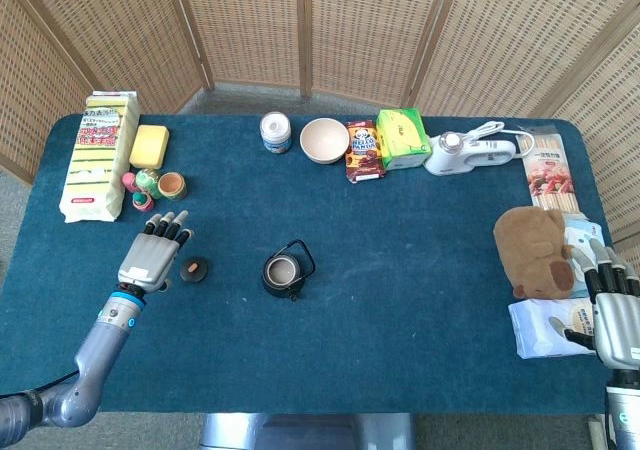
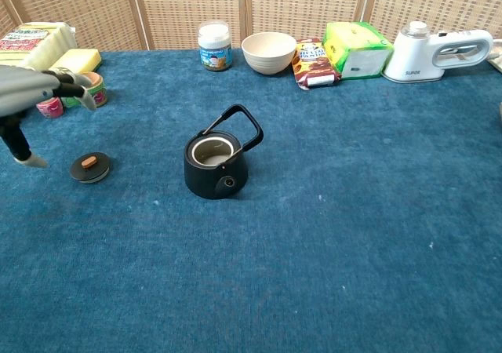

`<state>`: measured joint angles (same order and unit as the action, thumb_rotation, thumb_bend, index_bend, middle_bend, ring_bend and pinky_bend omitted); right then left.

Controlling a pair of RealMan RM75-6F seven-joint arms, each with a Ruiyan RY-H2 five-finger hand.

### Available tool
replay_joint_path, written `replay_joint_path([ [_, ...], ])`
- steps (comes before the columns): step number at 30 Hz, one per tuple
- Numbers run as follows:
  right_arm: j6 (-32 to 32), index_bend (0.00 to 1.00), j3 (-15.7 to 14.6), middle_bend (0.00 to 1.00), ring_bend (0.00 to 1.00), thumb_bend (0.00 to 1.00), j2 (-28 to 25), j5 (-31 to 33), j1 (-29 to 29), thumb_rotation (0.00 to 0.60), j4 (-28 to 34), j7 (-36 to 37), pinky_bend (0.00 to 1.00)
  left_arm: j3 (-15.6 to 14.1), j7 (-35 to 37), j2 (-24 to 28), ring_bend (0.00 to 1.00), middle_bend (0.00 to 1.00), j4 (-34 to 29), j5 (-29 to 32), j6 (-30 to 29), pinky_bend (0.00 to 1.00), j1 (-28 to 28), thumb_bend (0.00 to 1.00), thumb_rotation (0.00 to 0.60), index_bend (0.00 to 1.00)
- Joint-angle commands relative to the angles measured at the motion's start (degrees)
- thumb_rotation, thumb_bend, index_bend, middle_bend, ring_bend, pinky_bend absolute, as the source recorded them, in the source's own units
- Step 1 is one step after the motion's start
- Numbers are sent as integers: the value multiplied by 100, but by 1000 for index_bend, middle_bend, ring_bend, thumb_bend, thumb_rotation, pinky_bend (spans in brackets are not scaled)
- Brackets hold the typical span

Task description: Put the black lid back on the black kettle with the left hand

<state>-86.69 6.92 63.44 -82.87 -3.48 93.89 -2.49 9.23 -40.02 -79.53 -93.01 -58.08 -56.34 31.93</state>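
The black lid (image 1: 194, 268) (image 2: 90, 167) with an orange knob lies flat on the blue cloth, left of the black kettle (image 1: 283, 272) (image 2: 217, 161). The kettle stands upright with its mouth uncovered and its handle raised. My left hand (image 1: 154, 254) (image 2: 35, 102) hovers just left of the lid, fingers spread and pointing away, holding nothing. My right hand (image 1: 616, 315) stays at the table's right edge with its fingers apart, holding nothing, beside a brown plush toy (image 1: 537, 250).
Small painted dolls and a cup (image 1: 171, 185) stand just beyond my left hand, with a sponge pack (image 1: 98, 155) and yellow sponge (image 1: 150, 145) behind. A jar (image 1: 275, 132), bowl (image 1: 324, 140), snack packs and a white appliance (image 1: 470, 153) line the far edge.
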Motion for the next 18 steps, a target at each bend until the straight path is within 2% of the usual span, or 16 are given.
replay_joint_path([
  [1, 0, 116, -1, 0, 0, 96, -7, 2, 1, 600, -3, 24, 0, -75, -92, -92, 0, 0, 52, 51, 49, 72, 93, 93, 600, 196],
  [10, -18, 116, 39, 0, 0, 96, -90, 65, 28, 600, 3, 258, 0, -139, -564, -206, 0, 0, 98, 619, 236, 72, 428, 95, 600, 196],
  [18, 18, 116, 22, 0, 0, 97, -119, 46, 19, 600, -14, 334, 0, -197, -838, -405, 0, 0, 172, 1021, 133, 72, 628, 107, 600, 201],
])
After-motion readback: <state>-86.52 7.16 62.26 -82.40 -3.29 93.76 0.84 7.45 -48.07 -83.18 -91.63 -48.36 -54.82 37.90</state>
